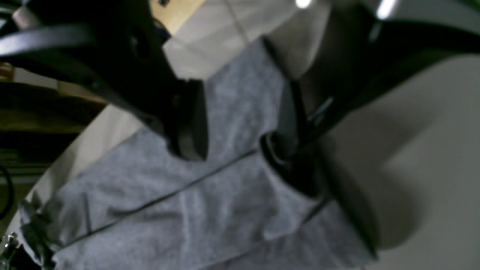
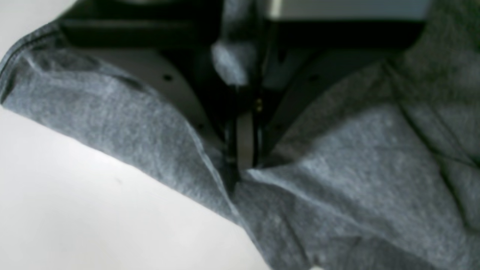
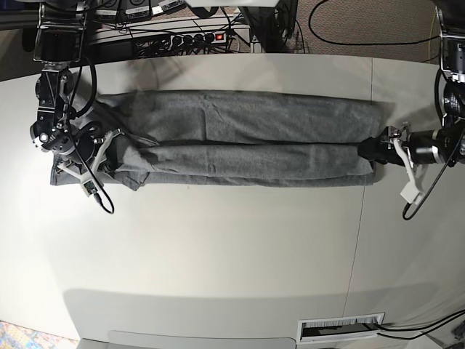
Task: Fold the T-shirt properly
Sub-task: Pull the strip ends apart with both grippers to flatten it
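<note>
Item 1: T-shirt (image 3: pixel 240 134). Heather-grey knit, no print visible. Lies on the table (image 3: pixel 218 254) as a long narrow band running across the far half of the surface, folded lengthwise; in the base view a dark crease line runs along its middle, separating an upper layer from a lower folded layer. One end is bunched and wrinkled beside the right arm; the other end is flatter and squared off beside the left arm.

Item 2: right gripper (image 2: pixel 243 165). Sits at the bunched end of the band, on the left side of the base view. Jaws are fully closed, pads pressed together, with a pinch of grey fabric caught between them; in the right wrist view cloth drapes away on both sides of the closed tips and a fold rises between the fingers above.

Item 3: left gripper (image 1: pixel 240 150). Sits at the flat end of the band, on the right side of the base view. Jaws are partly open, 1 finger on each side of the cloth edge; nothing is clamped. In the left wrist view the lower finger tip (image 1: pixel 285 165) meets the shirt's edge at the crease; whether it presses on the fabric is unclear owing to blur.

Item 4: table. Pale, matt surface bearing the shirt.

Item 5: power strip (image 3: pixel 196 36). Lies beyond the far table edge among cables, with 1 red switch.
</note>
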Available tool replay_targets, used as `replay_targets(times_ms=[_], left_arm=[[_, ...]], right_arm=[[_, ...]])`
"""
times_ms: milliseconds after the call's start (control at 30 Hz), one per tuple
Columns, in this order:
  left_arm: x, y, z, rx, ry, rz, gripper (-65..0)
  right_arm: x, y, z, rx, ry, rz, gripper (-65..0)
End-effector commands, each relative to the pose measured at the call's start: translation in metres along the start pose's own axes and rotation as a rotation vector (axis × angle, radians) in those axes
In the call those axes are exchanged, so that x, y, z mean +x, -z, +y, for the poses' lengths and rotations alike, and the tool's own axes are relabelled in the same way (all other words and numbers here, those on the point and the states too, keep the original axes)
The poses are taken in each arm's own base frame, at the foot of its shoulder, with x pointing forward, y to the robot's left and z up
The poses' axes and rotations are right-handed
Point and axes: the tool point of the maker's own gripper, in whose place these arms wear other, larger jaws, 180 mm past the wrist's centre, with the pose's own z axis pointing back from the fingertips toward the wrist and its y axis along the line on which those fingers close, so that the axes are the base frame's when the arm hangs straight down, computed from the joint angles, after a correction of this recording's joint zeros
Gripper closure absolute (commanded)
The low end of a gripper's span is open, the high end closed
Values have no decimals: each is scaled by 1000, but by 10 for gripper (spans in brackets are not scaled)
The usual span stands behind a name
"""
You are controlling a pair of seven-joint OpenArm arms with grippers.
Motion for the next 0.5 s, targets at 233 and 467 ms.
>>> replay_targets(times_ms=[233, 467], left_arm=[[16, -2, 19, 125, 31, -50, -322], [8, 1, 39, 248, 30, -23, -322]], right_arm=[[12, -5, -9, -20, -7, -22, 0], [11, -5, -9, -20, -7, -18, 0]])
